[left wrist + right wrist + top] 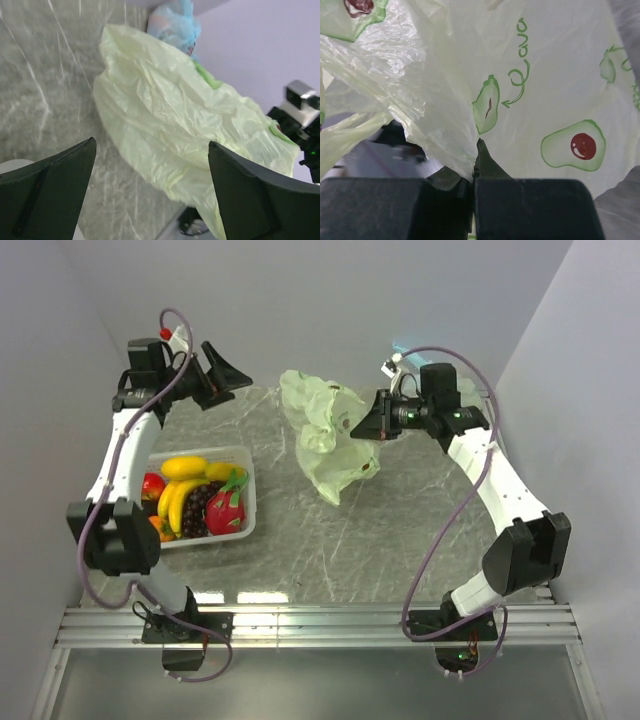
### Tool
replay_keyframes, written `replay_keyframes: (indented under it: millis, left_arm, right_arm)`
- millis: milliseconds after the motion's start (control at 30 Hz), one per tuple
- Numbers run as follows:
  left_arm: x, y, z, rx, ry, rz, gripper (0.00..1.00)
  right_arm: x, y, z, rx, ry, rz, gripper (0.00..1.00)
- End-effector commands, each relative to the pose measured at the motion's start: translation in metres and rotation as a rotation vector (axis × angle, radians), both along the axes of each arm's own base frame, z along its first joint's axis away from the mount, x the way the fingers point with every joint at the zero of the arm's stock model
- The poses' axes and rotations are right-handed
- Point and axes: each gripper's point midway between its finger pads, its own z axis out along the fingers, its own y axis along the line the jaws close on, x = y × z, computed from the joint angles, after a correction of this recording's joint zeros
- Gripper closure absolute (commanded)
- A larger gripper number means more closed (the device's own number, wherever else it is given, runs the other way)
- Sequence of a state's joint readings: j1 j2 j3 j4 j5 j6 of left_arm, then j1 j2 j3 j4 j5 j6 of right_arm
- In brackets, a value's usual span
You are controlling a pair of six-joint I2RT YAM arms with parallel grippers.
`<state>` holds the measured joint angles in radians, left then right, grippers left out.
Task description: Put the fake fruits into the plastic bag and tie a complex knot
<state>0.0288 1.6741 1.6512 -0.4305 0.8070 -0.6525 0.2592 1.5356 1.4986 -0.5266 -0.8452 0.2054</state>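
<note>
Marble bench (340, 540), pale walls (350, 300). Basket (250, 502) at 9 o'clock holds fake fruits (186, 468). Right end effector (358, 426) pinches plastic bag (320, 440); left end effector (235, 378) spread.

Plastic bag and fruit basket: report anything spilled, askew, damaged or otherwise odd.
Nothing looks spilled or torn. The plastic bag hangs crumpled, one fold pinched in the right gripper's shut jaws; the fake fruits sit in their white basket. The only stray is a light blue bag behind it.
</note>
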Motion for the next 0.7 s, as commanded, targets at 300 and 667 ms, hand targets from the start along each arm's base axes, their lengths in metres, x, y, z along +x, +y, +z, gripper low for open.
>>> replay_keyframes:
  millis: [300, 667]
  left_arm:
    - [-0.105, -0.007, 0.040, 0.217, -0.424, -0.136, 0.01]
    - [-0.193, -0.119, 0.025, 0.419, -0.827, -0.537, 0.01]
  right_arm:
    - [-0.052, 0.012, -0.013, 0.379, 0.615, -0.104, 1.00]
    - [-0.054, 0.005, -0.023, 0.339, 0.607, -0.154, 1.00]
